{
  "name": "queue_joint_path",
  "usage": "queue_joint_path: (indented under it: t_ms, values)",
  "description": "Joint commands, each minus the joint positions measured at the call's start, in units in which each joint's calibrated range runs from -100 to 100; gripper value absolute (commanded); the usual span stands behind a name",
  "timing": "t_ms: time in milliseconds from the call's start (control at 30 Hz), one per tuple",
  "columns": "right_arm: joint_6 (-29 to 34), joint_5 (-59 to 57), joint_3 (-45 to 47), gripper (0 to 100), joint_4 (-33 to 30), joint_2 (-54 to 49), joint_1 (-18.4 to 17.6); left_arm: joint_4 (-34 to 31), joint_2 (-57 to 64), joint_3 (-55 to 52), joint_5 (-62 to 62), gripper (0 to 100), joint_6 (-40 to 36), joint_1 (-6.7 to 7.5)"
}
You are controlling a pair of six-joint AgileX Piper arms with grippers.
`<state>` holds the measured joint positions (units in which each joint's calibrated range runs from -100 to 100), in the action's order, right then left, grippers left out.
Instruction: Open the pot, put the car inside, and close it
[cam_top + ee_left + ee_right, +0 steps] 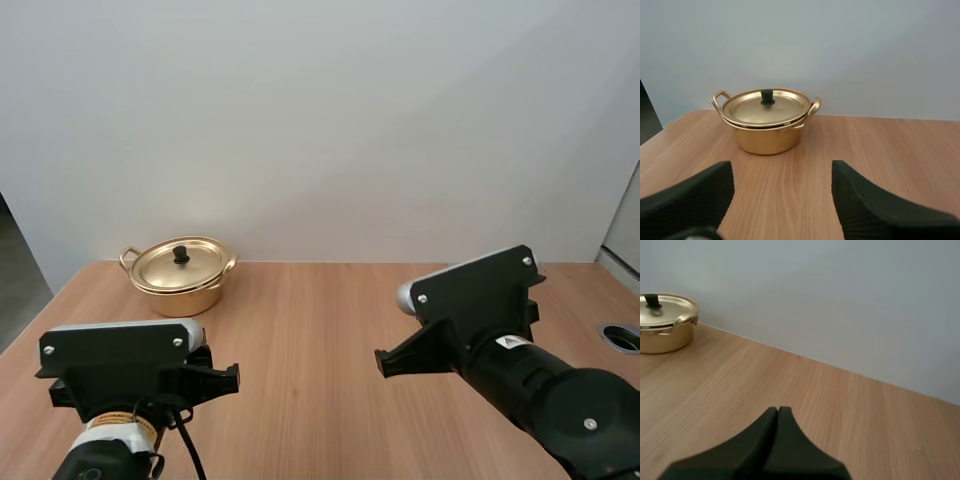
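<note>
Left wrist view: pot beyond fingers

The pot, lid on, stands far left on the counter, close to the back wall, which leaves little room behind it. Bare wood runs from the pot to the left end effector, fingers spread, facing it head-on. The right end effector, fingers pressed together, is well apart from the pot, with bare counter between them.
</note>
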<state>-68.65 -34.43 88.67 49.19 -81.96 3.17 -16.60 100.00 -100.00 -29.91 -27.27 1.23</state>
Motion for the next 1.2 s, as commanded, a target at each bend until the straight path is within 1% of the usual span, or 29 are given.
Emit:
queue_joint_path:
  t_ms: [0, 167, 333, 400, 533, 633, 833, 867, 900, 933, 1000, 1100, 1167]
  values:
    - [2.77, 0.17, 1.71, 0, -3.71, -1.36, -0.08, 0.00, 0.00, 0.00, -0.81, 93, 0.10, -0.09]
    - [11.55, 1.84, 4.96, 0, -12.70, -4.98, -0.08, 0.00, 0.00, 0.00, -0.81, 93, 0.10, -0.09]
    - [22.25, 1.92, 6.02, 0, -21.01, -5.71, -0.08, 0.00, 0.00, 0.00, 0.15, 93, 0.10, -0.09]
    - [26.08, 2.66, 6.02, 0, -22.07, -5.71, -0.08, 0.00, 0.00, 0.00, 0.34, 93, 0.10, -0.09]
    - [26.76, 2.26, 6.02, 0, -22.07, -5.71, 0.00, 0.00, 0.00, 0.00, 0.50, 93, 0.10, -0.09]
    - [26.76, -0.32, 6.02, 0, -22.68, -5.71, 0.09, 0.11, 0.00, 0.00, -0.20, 93, 0.10, -0.09]
    - [26.86, -0.32, 6.02, 0, -23.94, -5.71, 0.09, 0.11, 0.00, 0.00, 2.53, 91, 0.10, -0.09]
    - [26.86, -0.32, 6.02, 0, -23.94, -5.71, 0.01, 0.11, 0.00, 0.00, 1.85, 87, 0.10, -0.09]
    - [26.86, -0.32, 6.02, 0, -24.06, -5.71, -0.16, 0.11, 0.00, 0.00, 1.59, 81, 0.10, -0.09]
    - [26.86, -0.32, 6.02, 0, -24.06, -5.71, -0.27, 0.11, 0.00, 0.00, 1.09, 70, 0.10, -0.09]
    - [26.86, -0.32, 6.02, 0, -24.19, -5.71, -0.42, 0.11, 0.00, 0.00, 0.39, 46, 0.10, -0.09]
    - [26.86, -0.32, 6.02, 0, -24.29, -5.71, -0.50, 0.11, 0.00, 0.00, 0.55, 0, 0.10, -0.09]
    - [26.96, -0.32, 6.02, 0, -24.29, -5.71, -0.99, -0.17, 0.00, 0.00, 2.25, 0, 0.23, -0.09]
